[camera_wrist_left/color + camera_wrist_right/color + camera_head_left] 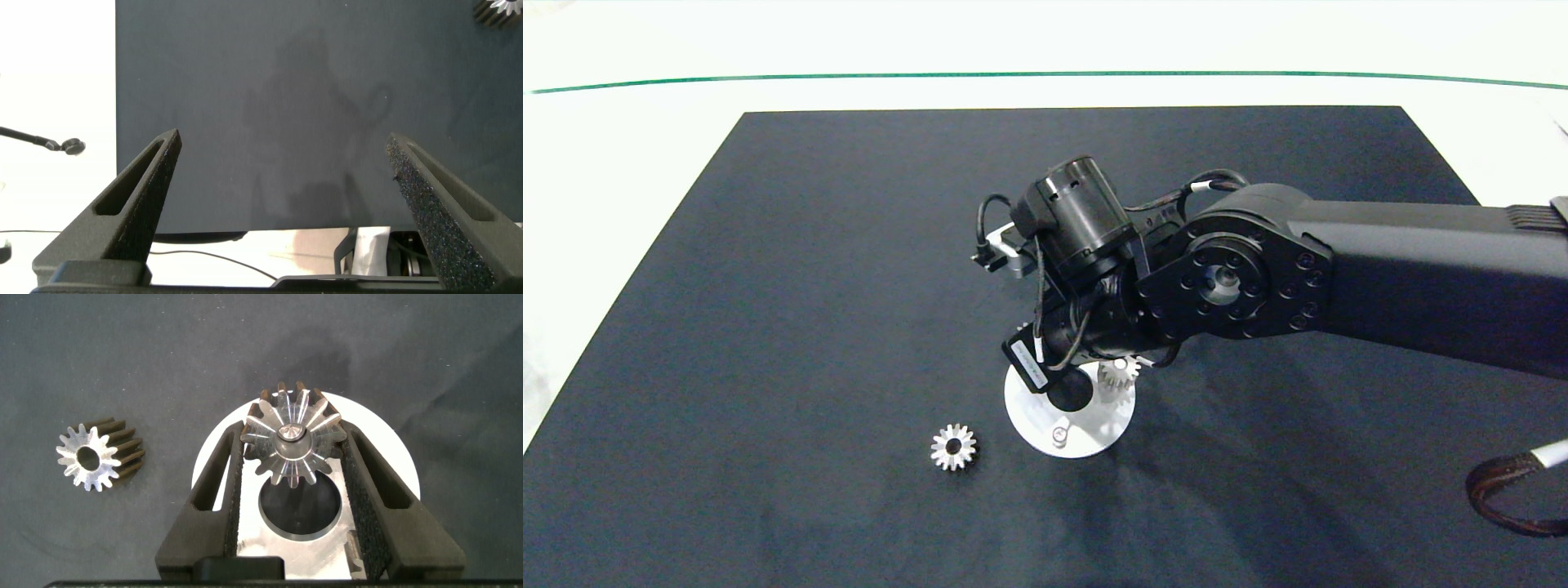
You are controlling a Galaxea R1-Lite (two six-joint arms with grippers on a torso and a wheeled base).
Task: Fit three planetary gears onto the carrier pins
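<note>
Right gripper (pixel 296 469) down over white carrier disc (pixel 1033 425) at lower centre of head view, fingers (pixel 231 478) clamped on one silver planetary gear (pixel 290 445) by its toothed flanks. Gear bore sitting over a pin, pin tip (pixel 291 434) visible in the bore centre in right wrist view; seated fully or only started, cannot tell. Held gear (pixel 1118 371) at right edge of disc in head view, partly hidden under the wrist. Another gear (pixel 953 447) lying loose on dark mat (pixel 768 286), left of disc, apart from it, bore facing up and tilted slightly. One bare pin (pixel 1059 434) standing at the disc's near rim, lower centre of frame. Large centre hole (pixel 300 509) open between the fingers. Left gripper (pixel 282 204) parked off-work, fingers wide apart over bare mat, nothing between them; a gear edge (pixel 498 10) at upper right corner of that view. Handling judgement: gears small, rigid metal, probably dense for size, smooth and slippery on tooth tips; best taken across opposite teeth, bore kept vertical. Likely tight pin fit, so jamming risk if tilted. Disc looks light, may shift if pushed sideways.
</note>
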